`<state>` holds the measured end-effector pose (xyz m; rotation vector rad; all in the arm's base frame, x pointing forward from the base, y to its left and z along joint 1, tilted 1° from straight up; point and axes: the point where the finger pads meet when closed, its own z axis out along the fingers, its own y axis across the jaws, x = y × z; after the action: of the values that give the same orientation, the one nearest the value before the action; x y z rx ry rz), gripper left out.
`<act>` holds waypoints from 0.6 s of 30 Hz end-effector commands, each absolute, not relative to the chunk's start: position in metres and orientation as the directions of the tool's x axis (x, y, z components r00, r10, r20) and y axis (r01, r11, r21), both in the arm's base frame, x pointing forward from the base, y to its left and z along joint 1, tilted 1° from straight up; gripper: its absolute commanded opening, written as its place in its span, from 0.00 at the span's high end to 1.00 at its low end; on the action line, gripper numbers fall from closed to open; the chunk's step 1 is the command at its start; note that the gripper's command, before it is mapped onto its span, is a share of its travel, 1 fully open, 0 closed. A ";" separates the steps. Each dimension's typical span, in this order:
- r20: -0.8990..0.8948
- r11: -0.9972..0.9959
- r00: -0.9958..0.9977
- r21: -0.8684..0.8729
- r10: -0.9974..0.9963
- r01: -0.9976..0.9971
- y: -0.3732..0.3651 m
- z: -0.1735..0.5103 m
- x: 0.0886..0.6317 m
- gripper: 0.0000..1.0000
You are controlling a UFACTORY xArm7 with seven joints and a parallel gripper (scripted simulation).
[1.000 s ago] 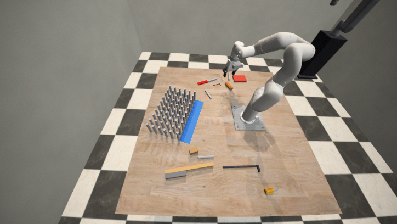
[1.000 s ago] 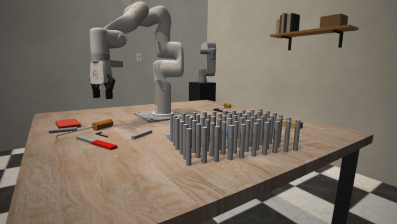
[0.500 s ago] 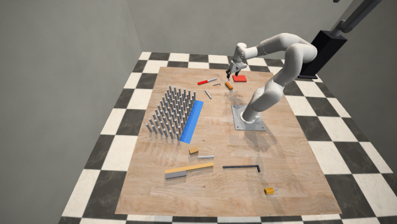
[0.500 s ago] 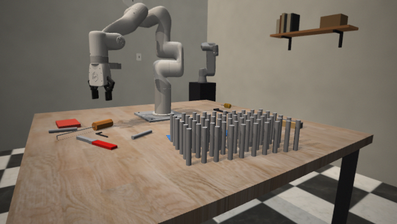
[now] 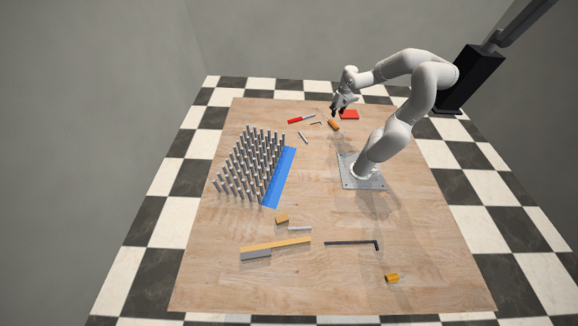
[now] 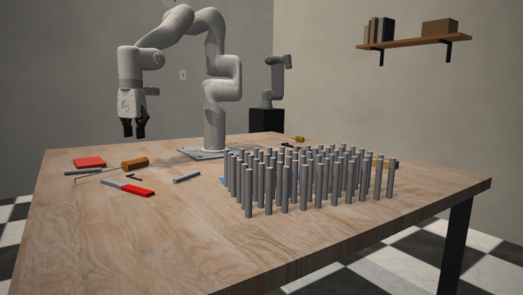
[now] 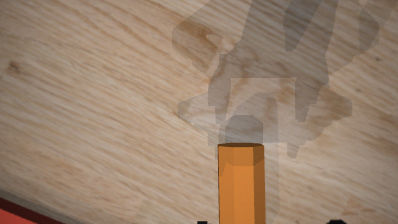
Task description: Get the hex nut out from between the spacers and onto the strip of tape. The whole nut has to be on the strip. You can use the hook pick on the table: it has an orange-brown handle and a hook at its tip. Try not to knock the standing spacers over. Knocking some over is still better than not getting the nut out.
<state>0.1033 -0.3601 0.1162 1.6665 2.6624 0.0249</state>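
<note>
Directly below your gripper [image 6: 133,131] lies the hook pick [image 6: 134,163], flat on the counter [image 6: 183,227], well apart from the fingers with clear air between. Gripper fingers stand partly apart, narrower than full spread, holding nothing. In the wrist view the orange-brown handle [image 7: 241,185] runs straight up from the bottom edge, between the two fingertip stubs but much nearer the left one, so your gripper looks lined up across the handle, not along it. Long axis of the pick: handle end toward the arm's base plate [image 5: 343,184], thin wire shaft [image 6: 97,173] and hook pointing away toward the counter's far edge, next to the red block [image 6: 89,162]. Go straight down, I'd judge, after a small sideways shift; the gap looks wide enough for the handle, though that is a judgement.

Hex nut: you can't see it in any view, presumably down among the spacers [image 5: 251,160], hidden by the posts. Strip of tape [image 5: 279,176] runs blue along the spacer field's side facing the arm, well apart from the pick, so a long carry comes after the grasp. Small black hex key [image 6: 134,177] and red-handled tool [image 6: 128,187] lie near the pick; keep off them
</note>
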 end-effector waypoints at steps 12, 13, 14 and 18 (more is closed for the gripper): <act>0.005 0.437 -0.438 0.014 0.899 0.899 -0.362 0.073 0.104 0.35; 0.005 0.437 -0.438 0.014 0.899 0.899 -0.362 0.073 0.104 0.35; 0.005 0.437 -0.438 0.014 0.899 0.899 -0.362 0.072 0.104 0.35; 0.005 0.437 -0.437 0.014 0.899 0.899 -0.362 0.070 0.103 0.35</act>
<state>0.1029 -0.3607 0.0697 1.6666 2.6633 0.0250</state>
